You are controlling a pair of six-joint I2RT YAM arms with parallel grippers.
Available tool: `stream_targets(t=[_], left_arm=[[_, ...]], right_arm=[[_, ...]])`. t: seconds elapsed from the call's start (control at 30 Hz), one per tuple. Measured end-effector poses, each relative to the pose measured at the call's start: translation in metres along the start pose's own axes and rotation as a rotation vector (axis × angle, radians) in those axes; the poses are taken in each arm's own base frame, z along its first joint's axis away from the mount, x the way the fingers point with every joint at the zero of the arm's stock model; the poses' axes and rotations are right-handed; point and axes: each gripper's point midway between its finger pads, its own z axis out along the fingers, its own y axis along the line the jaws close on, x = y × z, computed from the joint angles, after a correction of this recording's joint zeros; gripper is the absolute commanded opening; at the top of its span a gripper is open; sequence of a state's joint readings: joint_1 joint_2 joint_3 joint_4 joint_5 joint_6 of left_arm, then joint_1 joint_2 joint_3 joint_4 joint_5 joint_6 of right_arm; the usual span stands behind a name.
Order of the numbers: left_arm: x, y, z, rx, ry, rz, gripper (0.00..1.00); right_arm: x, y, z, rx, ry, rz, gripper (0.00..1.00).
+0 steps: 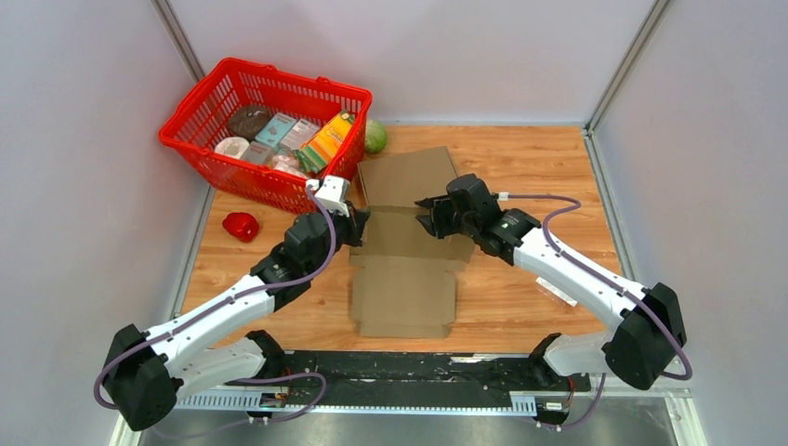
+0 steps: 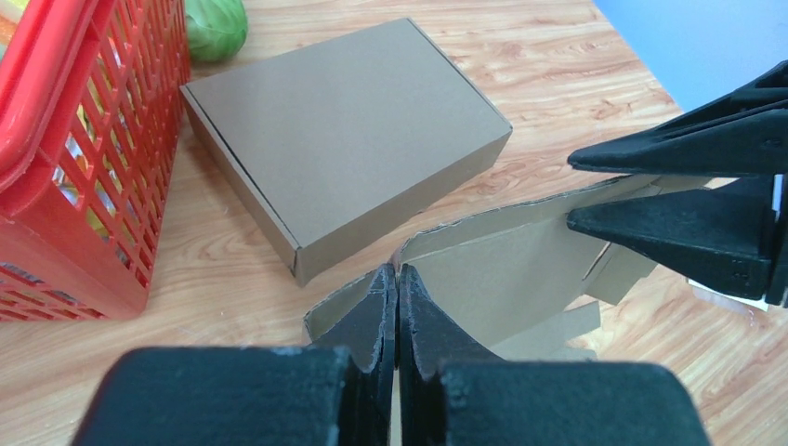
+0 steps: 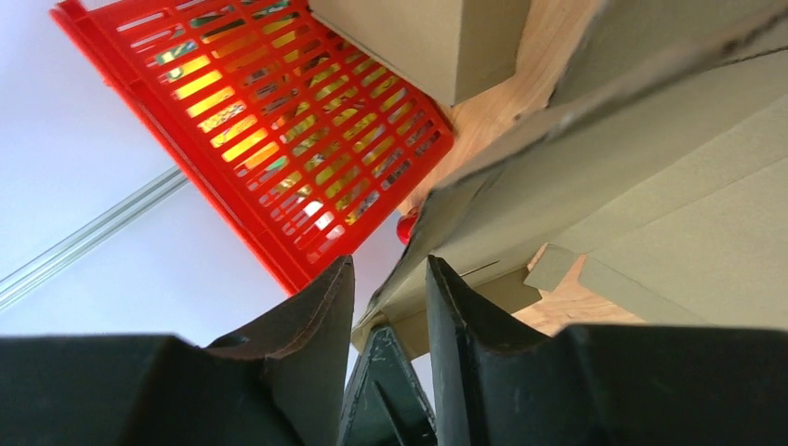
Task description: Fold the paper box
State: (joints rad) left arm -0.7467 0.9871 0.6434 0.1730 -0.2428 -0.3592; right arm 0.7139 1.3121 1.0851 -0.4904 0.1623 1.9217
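Note:
The unfolded brown paper box (image 1: 404, 288) lies flat in the middle of the table, its far panel raised. My left gripper (image 1: 358, 226) is shut on the left end of that raised panel (image 2: 502, 269); in the left wrist view its fingertips (image 2: 398, 271) pinch the panel's edge. My right gripper (image 1: 426, 214) is open, its two fingers astride the right end of the same panel (image 3: 604, 177), above and below it in the left wrist view (image 2: 571, 190). In the right wrist view the jaws (image 3: 390, 265) stand apart with the panel's edge in the gap.
A finished folded box (image 1: 409, 175) sits just behind, also in the left wrist view (image 2: 344, 130). A red basket (image 1: 237, 177) of groceries stands at the back left, a green cabbage (image 1: 374, 136) beside it, a red pepper (image 1: 241, 226) at the left.

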Motion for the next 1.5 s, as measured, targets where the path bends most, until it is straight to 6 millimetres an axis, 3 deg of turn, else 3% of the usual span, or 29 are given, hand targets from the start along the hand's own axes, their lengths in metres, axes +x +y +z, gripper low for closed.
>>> stream_targets(t=[0.23, 0.4, 0.6, 0.73, 0.97, 1.07, 1.27, 1.5], left_arm=[[0.006, 0.002, 0.000, -0.002, 0.008, 0.004, 0.00], [0.005, 0.002, 0.000, -0.001, 0.008, 0.003, 0.02], [0.012, -0.001, -0.007, 0.014, 0.039, -0.006, 0.41], [0.008, -0.001, -0.029, 0.034, 0.042, -0.028, 0.49], [-0.010, 0.012, -0.078, 0.014, -0.013, -0.081, 0.39], [0.009, 0.021, -0.078, -0.026, 0.033, -0.097, 0.38], [0.092, 0.043, -0.063, -0.125, 0.265, -0.059, 0.46], [0.129, 0.054, -0.044, -0.175, 0.385, -0.030, 0.46]], right_arm=[[-0.001, -0.014, 0.013, 0.036, 0.000, -0.004, 0.28], [-0.001, -0.012, 0.014, 0.023, 0.005, 0.001, 0.11], [-0.003, -0.021, 0.020, 0.025, 0.006, 0.009, 0.01], [-0.007, -0.029, 0.025, 0.025, -0.001, -0.017, 0.00], [-0.017, -0.048, 0.036, -0.013, -0.006, -0.100, 0.00], [-0.019, -0.057, 0.041, -0.036, -0.001, -0.131, 0.00], [-0.019, -0.054, 0.040, -0.115, 0.012, -0.182, 0.00], [-0.025, -0.059, 0.034, -0.164, 0.012, -0.198, 0.00]])
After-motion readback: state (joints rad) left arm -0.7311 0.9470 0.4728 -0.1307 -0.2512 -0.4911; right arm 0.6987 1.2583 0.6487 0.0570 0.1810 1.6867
